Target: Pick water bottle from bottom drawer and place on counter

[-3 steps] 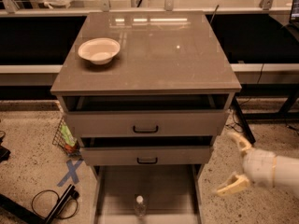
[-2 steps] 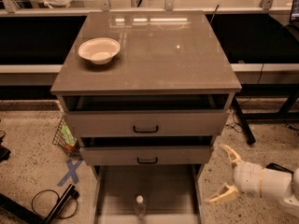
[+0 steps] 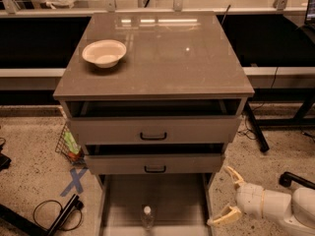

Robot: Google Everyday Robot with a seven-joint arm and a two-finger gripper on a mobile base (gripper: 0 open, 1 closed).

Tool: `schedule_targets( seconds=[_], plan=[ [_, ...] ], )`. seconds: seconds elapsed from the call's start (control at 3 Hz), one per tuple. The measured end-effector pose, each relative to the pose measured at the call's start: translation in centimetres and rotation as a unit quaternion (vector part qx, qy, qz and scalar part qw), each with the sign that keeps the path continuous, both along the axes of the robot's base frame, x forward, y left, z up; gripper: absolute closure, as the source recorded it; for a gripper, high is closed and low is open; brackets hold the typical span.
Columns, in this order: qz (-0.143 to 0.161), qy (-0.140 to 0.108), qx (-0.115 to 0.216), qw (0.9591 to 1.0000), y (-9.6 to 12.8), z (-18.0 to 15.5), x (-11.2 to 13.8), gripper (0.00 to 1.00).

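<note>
The water bottle, clear with a white cap, stands upright on the grey floor of the bottom drawer, which is pulled out toward me. My gripper is at the lower right, just outside the drawer's right wall. Its two pale fingers are spread wide apart and point left, with nothing between them. It is to the right of the bottle and apart from it. The counter is the glossy grey-brown top of the cabinet, above and behind the drawers.
A white bowl sits at the counter's left. Two shallower drawers with black handles are partly pulled out above the bottom drawer. A wire basket, a blue floor cross and black cables lie at the left.
My gripper has moved left toward the bottom drawer's right wall, still spread open. The bottle and drawers have not moved.
</note>
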State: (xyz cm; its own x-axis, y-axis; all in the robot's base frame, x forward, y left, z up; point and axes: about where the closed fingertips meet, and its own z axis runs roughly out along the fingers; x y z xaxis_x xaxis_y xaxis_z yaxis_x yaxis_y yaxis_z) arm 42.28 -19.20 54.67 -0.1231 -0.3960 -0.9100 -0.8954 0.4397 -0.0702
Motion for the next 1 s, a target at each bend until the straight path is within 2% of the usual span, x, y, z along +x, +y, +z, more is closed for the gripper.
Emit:
schedule_targets(
  seconds=[0.67,1.0],
  plan=[
    [0.034,0.041,0.059,0.9968,6.2,-10.7,1.2,0.0],
    [0.052,0.041,0.075,0.995,8.8,-14.3,1.5,0.0]
  ],
)
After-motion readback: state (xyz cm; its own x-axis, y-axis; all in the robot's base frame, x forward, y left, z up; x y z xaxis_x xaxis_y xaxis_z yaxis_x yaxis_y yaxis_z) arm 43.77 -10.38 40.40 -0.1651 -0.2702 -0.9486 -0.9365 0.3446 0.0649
